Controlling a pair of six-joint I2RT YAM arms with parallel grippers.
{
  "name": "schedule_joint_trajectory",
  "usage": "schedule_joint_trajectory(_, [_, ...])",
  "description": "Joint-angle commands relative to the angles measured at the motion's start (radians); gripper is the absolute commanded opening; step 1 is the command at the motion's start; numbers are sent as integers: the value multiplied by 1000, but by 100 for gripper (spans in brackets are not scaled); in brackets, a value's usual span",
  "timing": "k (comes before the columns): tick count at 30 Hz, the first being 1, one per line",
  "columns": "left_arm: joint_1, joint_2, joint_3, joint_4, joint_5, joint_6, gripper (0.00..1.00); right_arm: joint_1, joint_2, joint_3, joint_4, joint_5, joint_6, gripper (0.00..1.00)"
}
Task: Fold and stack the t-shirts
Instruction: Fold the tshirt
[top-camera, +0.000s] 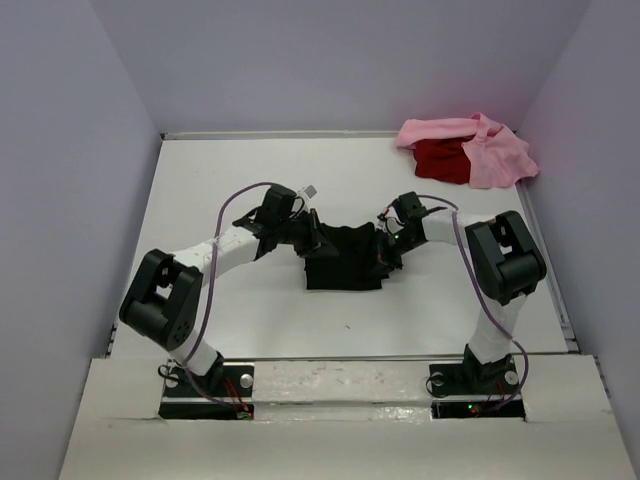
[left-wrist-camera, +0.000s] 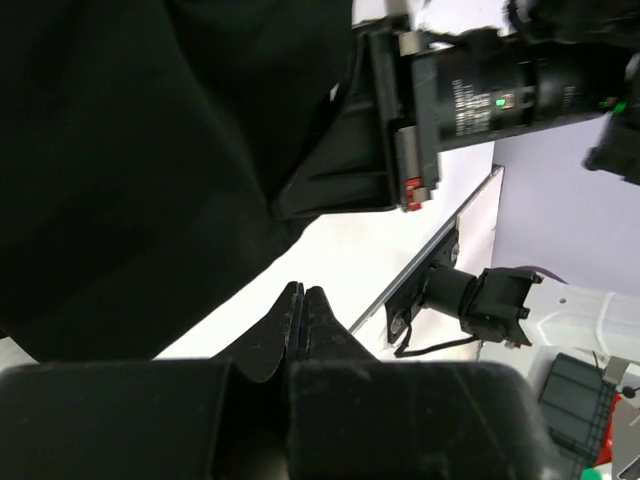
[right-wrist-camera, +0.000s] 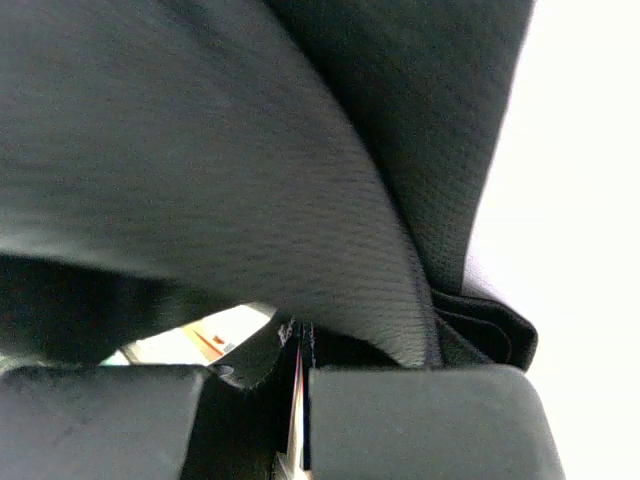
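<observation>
While the black t-shirt (top-camera: 340, 262) lies at the middle of the table (top-camera: 250, 330), the right gripper (right-wrist-camera: 300, 338) pinches a raised fold of it — the left gripper (left-wrist-camera: 301, 300), fingers pressed together on nothing, sits just beside its edge.

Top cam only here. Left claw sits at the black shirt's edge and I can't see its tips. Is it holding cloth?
Observer: No. On the left wrist view the left claw is shut with nothing between its tips. The black shirt is beside them, not between.
Operator: Right one?
Observer: The right claw is shut, with cloth bunched right at its tips. It looks pinched.
Operator: Shirt lying flat?
Observer: No. The left wrist view shows a fold tented up toward the right claw, with bare table showing below it.
</observation>
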Motion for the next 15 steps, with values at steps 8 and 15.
schedule_joint_trajectory(8, [-2,131,-114,333,60,-130,0,2,-32,55,-37,19,-14,0])
schedule_joint_trajectory(15, [-10,257,-127,380,94,-160,0,2,-59,63,-60,35,-13,0])
